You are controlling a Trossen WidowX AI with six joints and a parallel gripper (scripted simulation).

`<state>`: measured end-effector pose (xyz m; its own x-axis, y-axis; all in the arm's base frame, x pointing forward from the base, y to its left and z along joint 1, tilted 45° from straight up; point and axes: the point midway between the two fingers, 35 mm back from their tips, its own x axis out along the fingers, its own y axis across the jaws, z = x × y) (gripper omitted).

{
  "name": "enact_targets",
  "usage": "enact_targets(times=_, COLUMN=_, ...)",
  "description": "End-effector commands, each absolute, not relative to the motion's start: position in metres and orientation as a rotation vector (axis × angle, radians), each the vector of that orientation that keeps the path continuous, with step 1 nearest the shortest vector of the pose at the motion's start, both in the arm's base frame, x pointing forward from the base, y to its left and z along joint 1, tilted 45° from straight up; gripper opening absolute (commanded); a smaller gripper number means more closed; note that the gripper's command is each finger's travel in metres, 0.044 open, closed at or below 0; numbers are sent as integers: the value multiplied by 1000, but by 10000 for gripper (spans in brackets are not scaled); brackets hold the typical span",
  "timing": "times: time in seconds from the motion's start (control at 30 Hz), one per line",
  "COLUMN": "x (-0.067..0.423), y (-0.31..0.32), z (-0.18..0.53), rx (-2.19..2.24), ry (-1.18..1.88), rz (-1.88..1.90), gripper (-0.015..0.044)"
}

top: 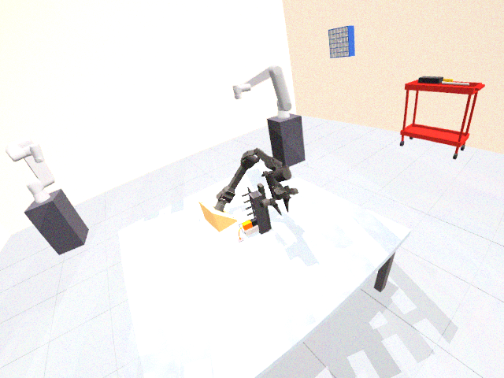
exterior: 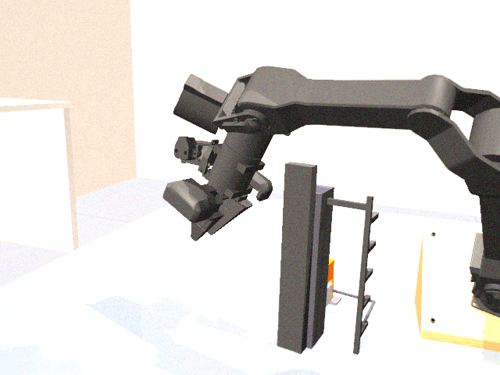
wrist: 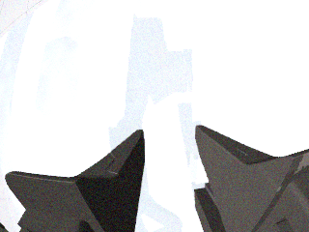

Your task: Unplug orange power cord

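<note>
The orange plug (top: 247, 224) (exterior: 330, 276) is small and sits low behind the tall dark upright block, mostly hidden by it in the exterior view. A thin orange cord (top: 239, 233) curves down beside it. A small grey-white block (top: 251, 231) (exterior: 329, 294) lies against the plug; I cannot tell whether it is the power strip, or whether the plug is seated. My gripper (top: 283, 212) (exterior: 203, 234) (wrist: 169, 133) is partly open and empty. It hangs above the table, on the other side of the upright block from the plug. The wrist view shows neither plug nor cord.
The tall dark block (top: 261, 215) (exterior: 298, 258) stands between my gripper and the plug. A thin dark rack with prongs (exterior: 365, 258) stands beside it, towards my arm's wooden base (top: 217, 221) (exterior: 451, 337). My arm reaches over both.
</note>
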<state>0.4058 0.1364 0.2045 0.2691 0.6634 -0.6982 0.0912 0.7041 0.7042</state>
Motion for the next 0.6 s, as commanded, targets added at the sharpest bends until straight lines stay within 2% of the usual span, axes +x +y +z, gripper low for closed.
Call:
enact_targets(times=0.0, x=411, y=109, z=181, rx=830, ry=1303, rz=301, gripper=160)
enact_targets(times=0.33, x=390, y=57, z=114, rx=1083, ry=1493, rz=-55, gripper=160)
enact_targets(times=0.57, x=319, y=23, z=53, rx=1421, ry=1774, rz=-529, gripper=160)
